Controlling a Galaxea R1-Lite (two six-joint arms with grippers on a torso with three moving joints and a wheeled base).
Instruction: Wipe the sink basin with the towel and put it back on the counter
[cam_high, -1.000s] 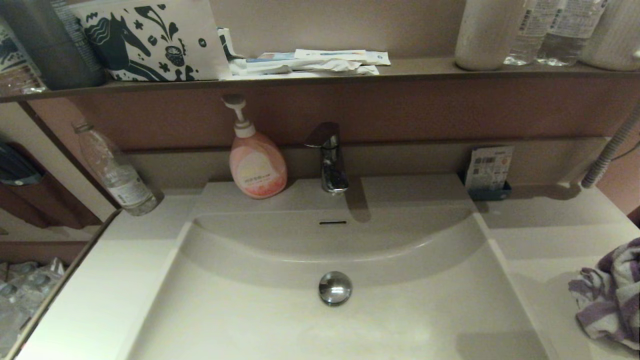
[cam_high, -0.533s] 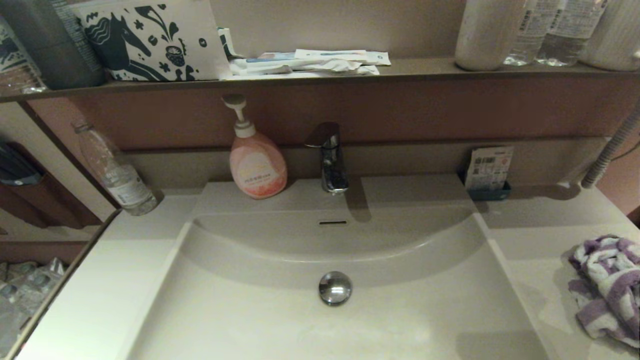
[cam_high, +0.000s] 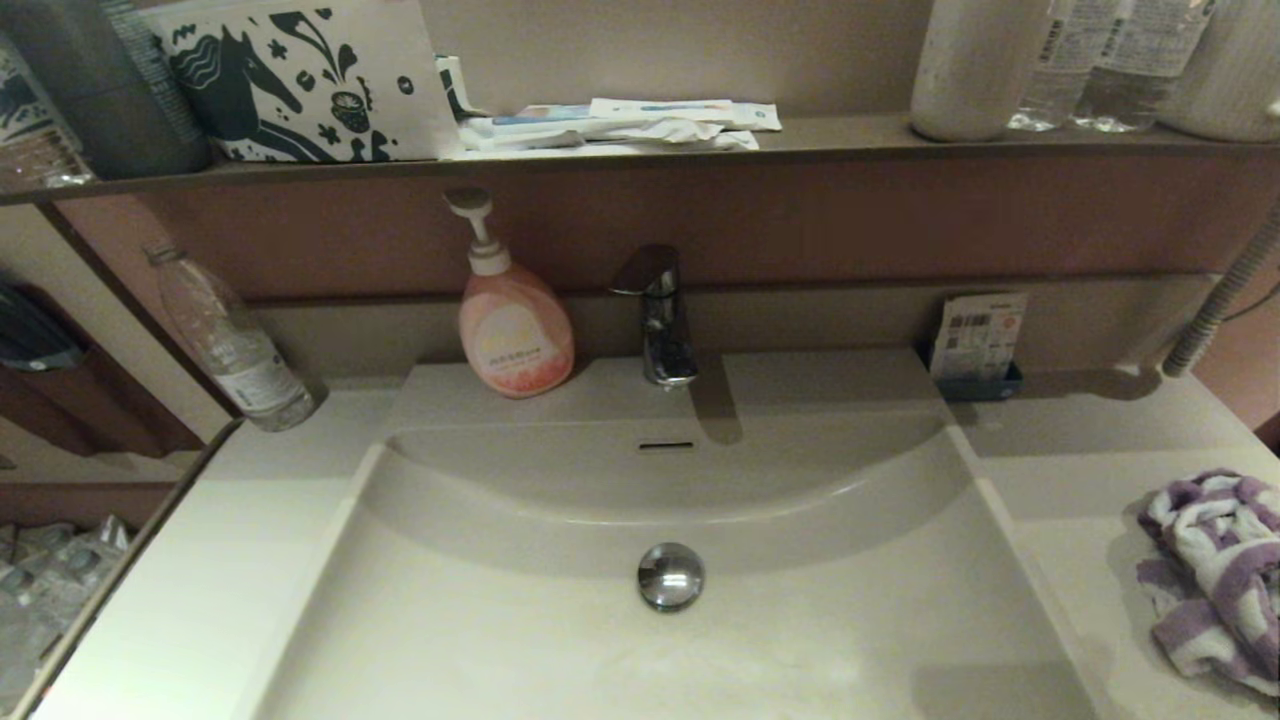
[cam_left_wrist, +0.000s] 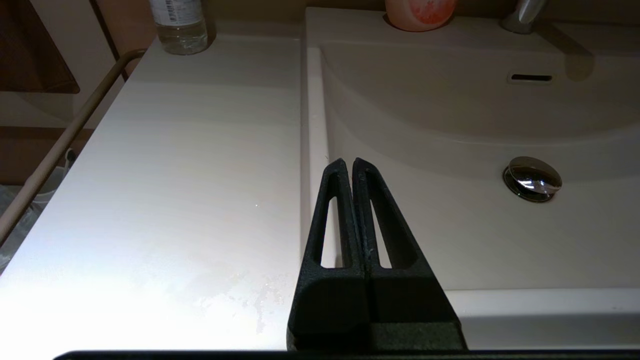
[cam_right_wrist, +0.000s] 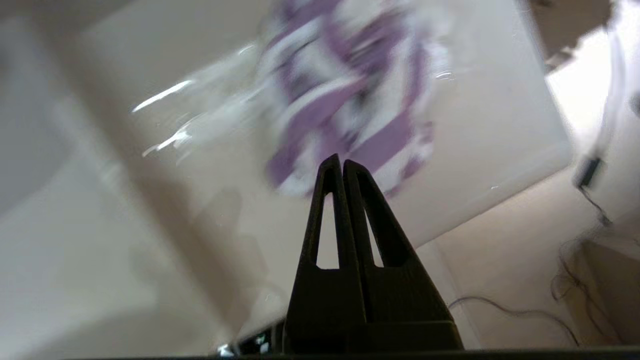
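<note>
Both hands are sitting with their fingers pressed together, gripping nothing. The left hand (cam_left_wrist: 352, 161) is hovering over the near left edge of the sink basin (cam_high: 500, 640). The right hand (cam_right_wrist: 341, 160) is hanging above the towel (cam_high: 1215, 575), which is lying crumpled on the worktop (cam_high: 1085, 490) right of the basin.

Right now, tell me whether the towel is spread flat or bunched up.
Bunched up. The towel sits in a crumpled heap on the counter, right of the sink basin, its stripes twisting.
</note>
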